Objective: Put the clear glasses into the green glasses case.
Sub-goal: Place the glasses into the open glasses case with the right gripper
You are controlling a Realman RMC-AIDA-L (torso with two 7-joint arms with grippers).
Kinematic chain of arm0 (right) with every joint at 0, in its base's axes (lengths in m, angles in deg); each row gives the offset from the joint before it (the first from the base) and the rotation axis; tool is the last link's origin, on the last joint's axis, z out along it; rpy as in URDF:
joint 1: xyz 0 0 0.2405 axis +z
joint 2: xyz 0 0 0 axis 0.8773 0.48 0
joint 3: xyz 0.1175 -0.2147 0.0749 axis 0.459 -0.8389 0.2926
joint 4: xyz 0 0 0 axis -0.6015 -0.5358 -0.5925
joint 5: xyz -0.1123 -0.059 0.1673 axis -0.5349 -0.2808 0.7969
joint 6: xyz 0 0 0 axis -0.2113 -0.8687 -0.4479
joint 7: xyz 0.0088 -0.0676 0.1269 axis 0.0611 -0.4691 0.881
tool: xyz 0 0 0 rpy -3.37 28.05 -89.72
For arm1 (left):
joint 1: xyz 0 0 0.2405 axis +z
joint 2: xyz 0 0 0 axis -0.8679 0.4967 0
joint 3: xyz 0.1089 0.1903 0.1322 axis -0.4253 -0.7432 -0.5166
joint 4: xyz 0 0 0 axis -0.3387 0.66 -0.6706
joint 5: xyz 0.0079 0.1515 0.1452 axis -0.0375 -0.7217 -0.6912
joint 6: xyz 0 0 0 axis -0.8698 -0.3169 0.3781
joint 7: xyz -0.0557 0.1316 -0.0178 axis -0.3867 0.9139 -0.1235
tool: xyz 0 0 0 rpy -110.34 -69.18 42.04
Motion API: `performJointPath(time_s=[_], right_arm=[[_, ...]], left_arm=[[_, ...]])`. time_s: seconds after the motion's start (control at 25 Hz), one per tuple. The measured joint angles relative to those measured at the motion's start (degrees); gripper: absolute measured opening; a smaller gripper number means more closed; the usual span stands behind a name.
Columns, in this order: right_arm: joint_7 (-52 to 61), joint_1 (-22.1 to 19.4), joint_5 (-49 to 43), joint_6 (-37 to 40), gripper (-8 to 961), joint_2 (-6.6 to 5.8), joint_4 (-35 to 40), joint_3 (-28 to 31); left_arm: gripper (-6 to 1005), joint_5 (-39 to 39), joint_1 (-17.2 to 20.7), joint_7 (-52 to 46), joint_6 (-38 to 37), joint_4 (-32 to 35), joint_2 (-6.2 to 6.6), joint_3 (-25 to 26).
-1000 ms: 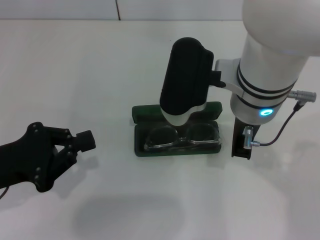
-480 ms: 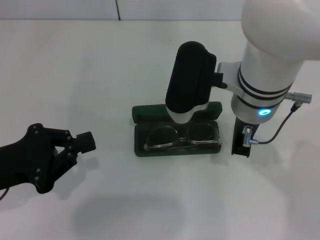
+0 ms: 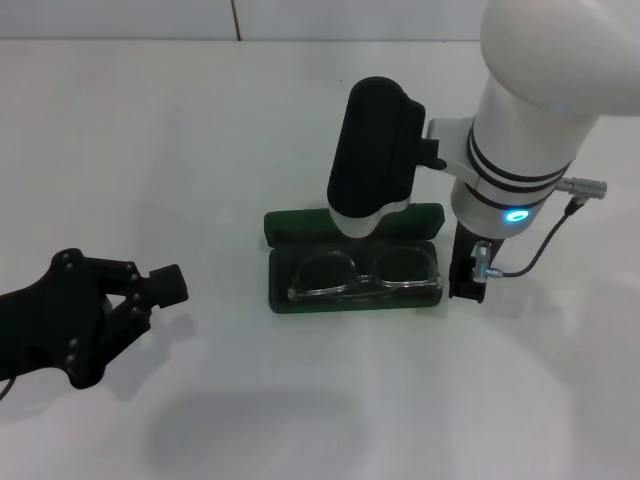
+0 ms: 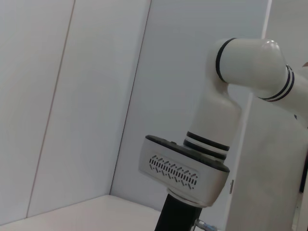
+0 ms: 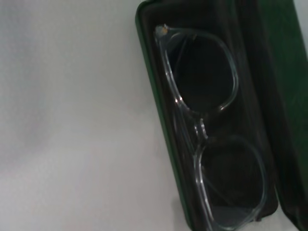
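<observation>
Clear glasses [image 3: 364,276]: lying folded inside the green glasses case [image 3: 352,301], lenses facing up, frame along the front wall; seen likewise in the right wrist view [image 5: 207,139].
Green glasses case: open on the white table [image 3: 250,130], tray toward the robot, lid [image 3: 300,222] laid back behind it.
Right pincer [image 3: 361,228]: low over the table, just beside the right end of the case; its black housing hides the fingers, so I cannot tell how far they are parted or whether they hold anything.
Left pincer [image 3: 165,286]: raised at the robot's left, well apart from the case, fingers drawn together on nothing.
</observation>
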Motion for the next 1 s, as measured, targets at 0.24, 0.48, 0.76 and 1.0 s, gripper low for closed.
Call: performJointPath(time_s=[0.24,0.48,0.76,1.0], right_arm=[[-1.2,0.2,0.7,-1.6,0,0.0,-1.0,0.1],[-2.3,0.5,2.2,-3.1,0,0.0,-2.6,0.1],[-3.2,0.6,3.1,-4.3,0,0.0,-3.3,0.1],[-3.3,0.6,3.2,-5.0,0,0.0,-3.3,-0.2]], left_arm=[[28,0.0,0.1,0.0,0.0,0.0,0.0,0.0],[28,0.0,0.1,0.0,0.0,0.0,0.0,0.0],[28,0.0,0.2,-0.2,0.0,-0.1,0.0,-0.1],[28,-0.2,0.2,-0.3,0.0,-0.1,0.0,-0.1]])
